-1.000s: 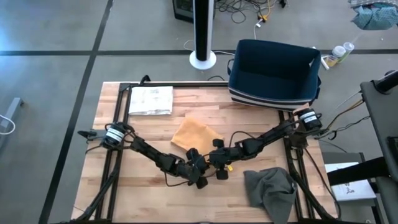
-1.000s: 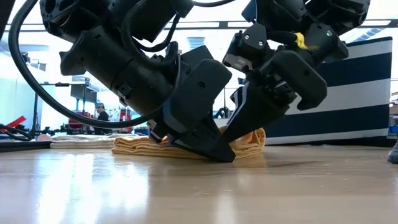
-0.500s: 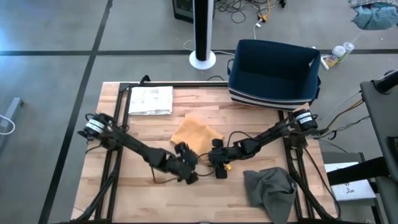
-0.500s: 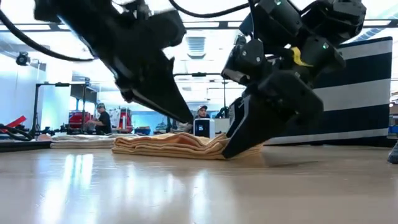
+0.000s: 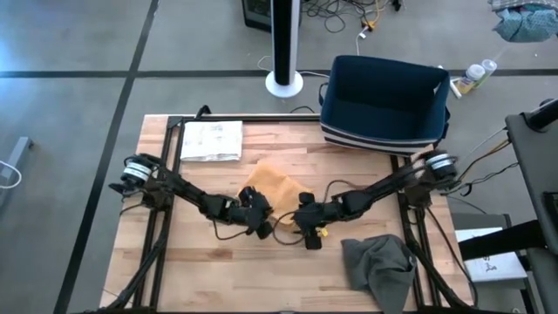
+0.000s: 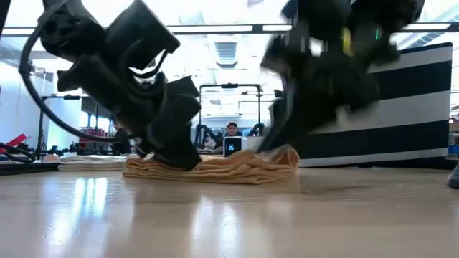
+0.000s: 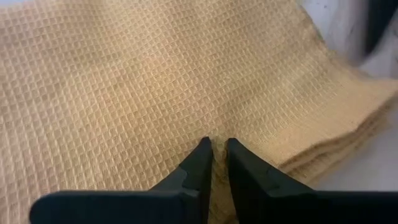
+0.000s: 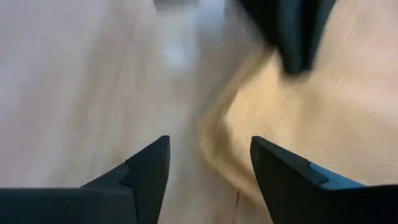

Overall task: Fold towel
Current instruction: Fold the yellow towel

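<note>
The folded orange towel (image 5: pixel 272 187) lies mid-table, its long axis seemingly diagonal, 1 corner toward the blue bin (image 5: pixel 384 103). The left gripper (image 7: pixel 214 155) sits on its top, jaws nearly together. The right gripper (image 8: pixel 208 165), jaws apart, hovers beside the towel's near edge. Bare wood table (image 5: pixel 200 270) stretches in front; a grey cloth (image 5: pixel 379 266) lies right.

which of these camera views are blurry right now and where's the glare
Right wrist view: smeared by motion, the orange towel a broad blur between and beyond the jaws of the open right pincer. Low view: the right arm is blurred, and the table mirrors the bright room. Left wrist view: sharp weave. High view: evenly lit.
</note>
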Robot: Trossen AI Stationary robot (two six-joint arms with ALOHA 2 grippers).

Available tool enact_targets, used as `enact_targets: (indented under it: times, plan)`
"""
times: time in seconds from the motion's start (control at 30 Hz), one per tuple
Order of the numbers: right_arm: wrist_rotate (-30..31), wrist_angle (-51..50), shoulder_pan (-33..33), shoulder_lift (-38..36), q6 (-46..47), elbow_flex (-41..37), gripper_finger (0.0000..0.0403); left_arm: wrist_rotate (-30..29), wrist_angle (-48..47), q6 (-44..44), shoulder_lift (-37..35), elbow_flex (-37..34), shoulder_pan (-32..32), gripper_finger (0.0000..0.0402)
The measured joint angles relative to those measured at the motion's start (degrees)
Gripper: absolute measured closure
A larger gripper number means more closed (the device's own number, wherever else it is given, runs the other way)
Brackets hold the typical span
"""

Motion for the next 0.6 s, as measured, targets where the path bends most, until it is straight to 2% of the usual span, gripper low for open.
enact_targets:
  times: [0.1, 0.17, 0.23, 0.4, 0.6]
  plan:
    - [4.0, -0.9, -1.7, -6.3, -2.4, -1.2, 0.0178, 0.1, 0.0, 0.2, -0.2, -0.6, -0.1, 0.0356]
    - [8.4, -0.1, -3.9, -7.7, -3.3, -2.6, 0.0176, 0.5, 0.6, 1.6, -0.2, -0.6, -0.1, 0.0352]
    - [9.5, 1.9, -6.6, -7.7, -3.0, -4.5, 0.0177, 0.7, 0.9, 3.2, -0.2, -0.5, -0.1, 0.0348]
    - [9.1, 7.9, -9.8, 0.1, 0.9, -7.5, 0.0189, 1.2, 1.0, 4.4, -0.3, -0.2, -0.1, 0.0341]
    - [9.5, 11.5, -9.3, 8.2, 2.5, -7.5, 0.0196, 1.4, 1.3, 4.2, -0.4, -0.8, 0.1, 0.0336]
